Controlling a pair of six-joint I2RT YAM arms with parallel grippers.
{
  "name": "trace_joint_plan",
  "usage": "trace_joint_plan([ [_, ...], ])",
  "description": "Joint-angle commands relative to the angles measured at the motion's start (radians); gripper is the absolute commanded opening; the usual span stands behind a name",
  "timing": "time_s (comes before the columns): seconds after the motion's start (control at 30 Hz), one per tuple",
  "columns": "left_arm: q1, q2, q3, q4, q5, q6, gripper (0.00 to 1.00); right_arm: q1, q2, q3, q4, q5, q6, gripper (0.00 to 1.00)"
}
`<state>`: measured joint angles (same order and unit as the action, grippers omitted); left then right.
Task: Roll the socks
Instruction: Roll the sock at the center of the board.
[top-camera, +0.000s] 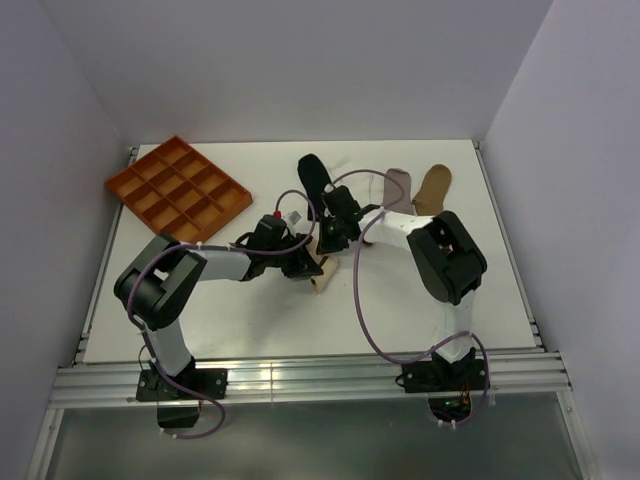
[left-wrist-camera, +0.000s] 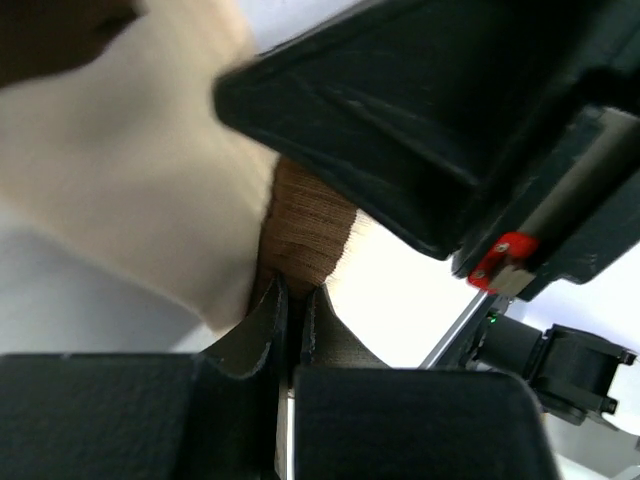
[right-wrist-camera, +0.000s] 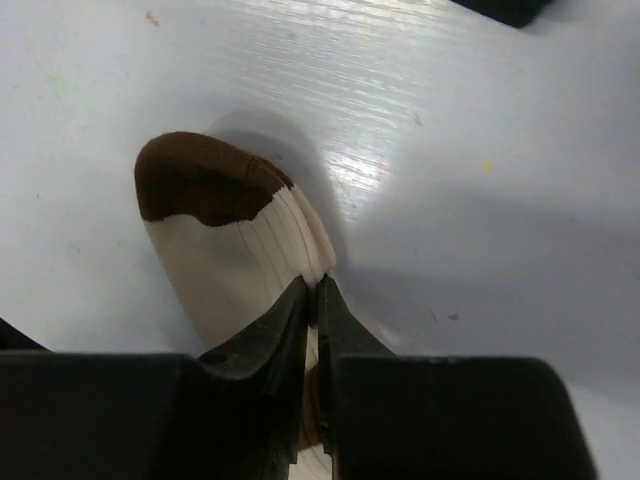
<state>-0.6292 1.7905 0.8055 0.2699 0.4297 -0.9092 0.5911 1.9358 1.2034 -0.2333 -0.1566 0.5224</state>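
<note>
Socks that can be counted from above come to five, and one orange tray (top-camera: 178, 188) sits at the far left of the white table (top-camera: 250, 320), a handy mark for placing the rest. To the right of the tray and nearer the arm bases, the left gripper (top-camera: 303, 266) and the right gripper (top-camera: 328, 243) meet over the cream sock (top-camera: 321, 282), of which the overhead camera shows only scraps beneath the black fingers. The two wrist cameras fill that in. The left wrist view shows the left gripper's jaws all but closed, pinching a brown ribbed band (left-wrist-camera: 305, 225) of that sock, with cream fabric spreading to the left and the other arm's black housing looming close at upper right. The right wrist view shows the right gripper's jaws drawn to a sliver on the sock's cream edge, with the brown toe (right-wrist-camera: 200, 185) at the far end; brown patches can be made out from above. Further right of the tray, about level with it, lie the black sock (top-camera: 312, 175), then a white sock, then a pale greyish sock (top-camera: 397, 188), then the tan sock (top-camera: 433, 188), the last two side by side. None of these four appears in either wrist view.
</note>
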Motion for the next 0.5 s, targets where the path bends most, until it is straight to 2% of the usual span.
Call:
trace_joint_plan([
  [0.0,-0.030,0.037,0.017,-0.110,-0.023,0.105,0.00,0.009,0.054,0.045,-0.040,-0.058,-0.082,0.10],
  [0.23,-0.067,0.036,0.011,-0.040,0.069,0.089,0.00,0.018,0.069,0.068,-0.047,-0.084,-0.105,0.04],
  [0.47,-0.075,0.092,0.034,-0.047,0.100,0.119,0.00,0.026,0.097,0.079,-0.061,-0.089,-0.113,0.05],
])
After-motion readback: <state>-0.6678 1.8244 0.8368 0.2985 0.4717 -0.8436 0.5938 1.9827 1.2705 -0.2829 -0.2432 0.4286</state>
